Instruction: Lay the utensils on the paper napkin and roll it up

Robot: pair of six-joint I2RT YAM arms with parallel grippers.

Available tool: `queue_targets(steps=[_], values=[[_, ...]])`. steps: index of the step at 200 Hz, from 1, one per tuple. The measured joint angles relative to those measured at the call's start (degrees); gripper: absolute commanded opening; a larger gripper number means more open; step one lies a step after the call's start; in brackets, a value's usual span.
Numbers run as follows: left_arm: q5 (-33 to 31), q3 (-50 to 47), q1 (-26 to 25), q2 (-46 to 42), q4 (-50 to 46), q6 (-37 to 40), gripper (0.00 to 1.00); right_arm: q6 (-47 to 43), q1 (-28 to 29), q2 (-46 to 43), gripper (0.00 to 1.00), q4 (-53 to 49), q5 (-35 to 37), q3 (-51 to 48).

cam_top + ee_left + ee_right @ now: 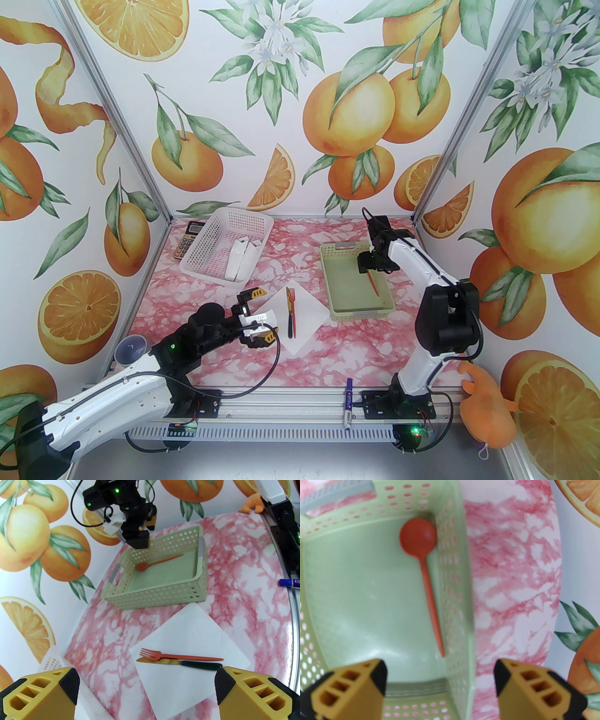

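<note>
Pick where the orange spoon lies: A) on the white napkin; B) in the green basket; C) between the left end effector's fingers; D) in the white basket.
B: the spoon lies flat on the green basket floor; the napkin holds a fork and knife.

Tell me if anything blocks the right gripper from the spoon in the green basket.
Nothing covers the spoon, but it lies close along the green basket's perforated side wall. The right gripper hangs open astride that wall, one fingertip outside the basket, so the wall would likely block a straight descent.
</note>
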Motion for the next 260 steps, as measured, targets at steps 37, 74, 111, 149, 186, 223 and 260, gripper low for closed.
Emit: queue_targets(steps=[37,74,111,149,186,223,260], values=[[0.02,0.00,-0.24,0.00,-0.15,0.00,1.00,0.00,2.47,2.40,0.65,-0.31,-0.02,1.73],[0.02,0.00,-0.24,0.00,-0.17,0.00,1.00,0.04,3.56,6.60,0.64,-0.37,0.42,2.56],[0.02,0.00,-0.24,0.07,-0.22,0.00,1.00,0.46,3.61,8.79,0.63,-0.31,1.27,2.75],[0.04,0.00,-0.24,0.20,-0.42,0.00,1.00,0.76,3.61,10.93,0.59,-0.22,2.14,2.89],[0.13,0.00,-0.24,0.35,-0.61,0.02,1.00,1.46,3.87,11.69,0.42,0.37,3.91,3.30],[0.13,0.00,-0.28,0.35,-0.90,0.02,1.00,1.51,4.20,12.20,0.24,0.74,6.21,4.15],[0.13,0.00,-0.31,0.37,-1.20,0.00,1.00,1.11,4.31,14.67,0.12,0.74,8.94,4.72]])
